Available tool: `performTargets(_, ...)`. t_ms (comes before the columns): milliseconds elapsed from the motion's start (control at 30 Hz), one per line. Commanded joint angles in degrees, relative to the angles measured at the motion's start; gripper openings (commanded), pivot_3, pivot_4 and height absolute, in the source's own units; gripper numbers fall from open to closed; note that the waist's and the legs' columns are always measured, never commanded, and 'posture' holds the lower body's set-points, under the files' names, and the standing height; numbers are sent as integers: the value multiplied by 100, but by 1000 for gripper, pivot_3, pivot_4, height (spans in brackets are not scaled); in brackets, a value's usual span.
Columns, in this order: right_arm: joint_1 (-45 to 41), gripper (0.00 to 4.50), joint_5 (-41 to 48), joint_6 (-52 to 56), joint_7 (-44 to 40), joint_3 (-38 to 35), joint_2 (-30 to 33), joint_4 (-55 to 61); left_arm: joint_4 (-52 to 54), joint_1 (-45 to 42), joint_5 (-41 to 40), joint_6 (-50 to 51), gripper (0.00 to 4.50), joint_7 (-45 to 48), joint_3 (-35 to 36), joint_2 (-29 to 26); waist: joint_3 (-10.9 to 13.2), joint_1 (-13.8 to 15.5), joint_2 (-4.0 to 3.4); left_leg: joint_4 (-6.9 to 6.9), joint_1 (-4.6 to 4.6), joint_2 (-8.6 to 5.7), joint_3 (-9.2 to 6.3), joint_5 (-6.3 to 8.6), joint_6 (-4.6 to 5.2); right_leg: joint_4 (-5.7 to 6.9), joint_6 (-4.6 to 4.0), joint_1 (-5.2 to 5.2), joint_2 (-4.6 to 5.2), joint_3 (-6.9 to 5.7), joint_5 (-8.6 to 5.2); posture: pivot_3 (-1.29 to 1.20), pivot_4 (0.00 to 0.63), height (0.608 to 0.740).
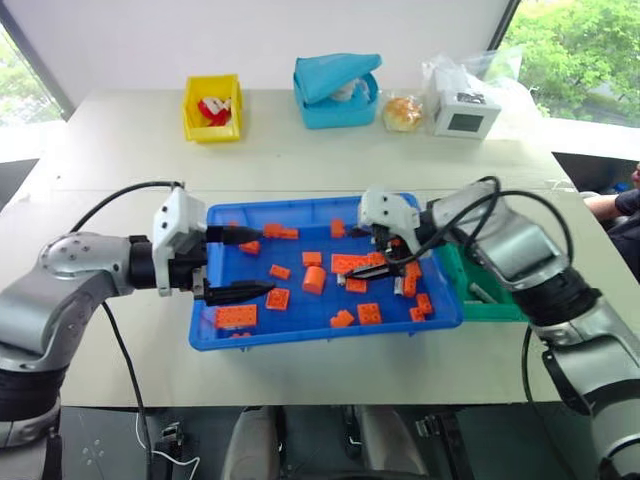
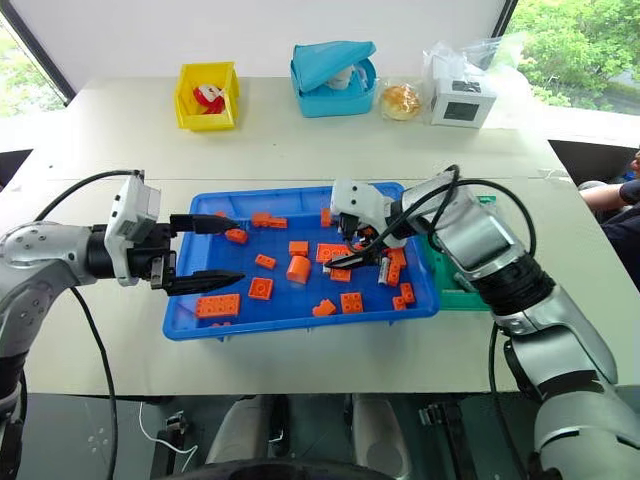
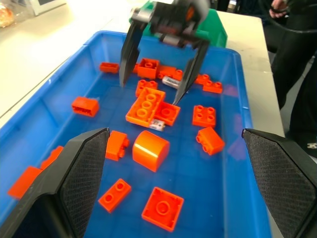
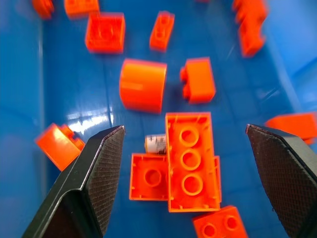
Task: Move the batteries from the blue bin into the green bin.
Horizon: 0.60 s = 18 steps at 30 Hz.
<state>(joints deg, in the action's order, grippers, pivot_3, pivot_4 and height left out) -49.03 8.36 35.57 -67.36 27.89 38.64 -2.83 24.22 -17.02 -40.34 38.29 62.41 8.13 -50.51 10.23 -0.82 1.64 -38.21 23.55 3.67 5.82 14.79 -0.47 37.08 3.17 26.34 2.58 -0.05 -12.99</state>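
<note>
blue bin (image 1: 325,330): wide shallow tray, near table edge, orange bricks (image 1: 314,279) scattered inside
battery (image 4: 155,143): short silver cylinder, mid-bin, half tucked beside a long brick
left gripper (image 1: 232,264): spread, empty, bin's left end
right gripper (image 3: 157,73): spread, empty, above battery
green bin (image 1: 490,300): against blue bin's right side

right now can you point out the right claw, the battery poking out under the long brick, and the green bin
right claw (image 3: 157,69), left wrist view, the gap between its open fingertips
battery (image 4: 155,143), right wrist view, its exposed labelled end
green bin (image 1: 492,300), left eye view, its near inner wall beside the blue bin
</note>
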Motion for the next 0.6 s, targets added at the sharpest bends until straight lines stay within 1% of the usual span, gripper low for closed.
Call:
performTargets(33,-204,4017,-235,-373,-76,-43,-108,-354,250,85,-139,17,4500,-111,283,-80,0,1,0,0,-1,1,-1,0,0,1,1,0,-1,0,1,0,150,736)
performTargets(333,-64,4017,-595,-730,-136,-58,-335,-998,380,209,-244,52,4500,-236,361,-133,0,0,0,2,-3,2,-1,0,0,2,5,-1,-3,-1,3,0,150,736)
performTargets(433,-60,3172,-615,-751,-187,-121,-370,-1036,338,134,-237,55,4500,-240,322,-138,0,0,0,2,-3,2,-1,0,0,2,7,0,-3,-1,4,0,150,736)
performTargets(467,-61,2757,-586,-715,-215,-150,-387,-1003,314,107,-229,47,4500,-235,308,-140,0,0,0,2,-3,2,-1,0,0,2,7,0,-3,-1,4,0,150,736)
performTargets(533,-108,1638,-499,-561,-249,-213,-453,-886,254,49,-195,22,4500,-220,270,-137,0,1,0,2,-3,2,-1,0,0,2,7,0,-3,-1,4,0,150,736)
performTargets(567,-161,1203,-444,-469,-252,-253,-515,-821,227,22,-175,9,4500,-213,250,-133,0,1,0,2,-3,2,-1,0,0,2,7,0,-3,-1,4,0,150,736)
performTargets(600,-217,1219,-408,-379,-252,-283,-570,-755,206,3,-159,-3,4500,-206,235,-128,0,-6,0,2,-3,2,-1,0,0,2,7,-1,-4,-1,4,0,150,736)
